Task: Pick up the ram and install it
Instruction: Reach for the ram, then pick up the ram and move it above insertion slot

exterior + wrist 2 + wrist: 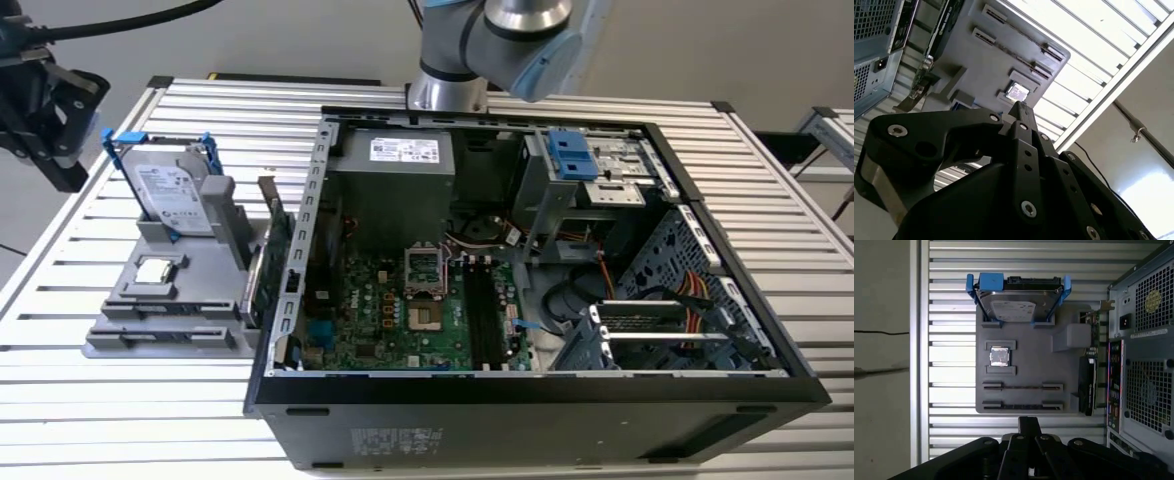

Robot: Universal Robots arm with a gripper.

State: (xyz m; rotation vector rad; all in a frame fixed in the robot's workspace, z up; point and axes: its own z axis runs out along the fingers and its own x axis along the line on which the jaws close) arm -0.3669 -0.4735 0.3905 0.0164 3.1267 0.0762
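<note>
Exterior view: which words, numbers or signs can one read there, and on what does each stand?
"DELL" on the green motherboard.
White label on the power supply: print too small.
Label on the hard drive: too small.
Sticker on the case front: too small.

In the exterior view the arm (467, 40) is presenting silver-grey cylindrical joint housings, one carrying a light blue end cap (554, 60), and a black cable (134, 20) is leading to its black tool end. In both wrist views the gripper (1029, 422) is showing matte black angular link plates (929, 135) carrying round silver screws (1028, 209).
</note>
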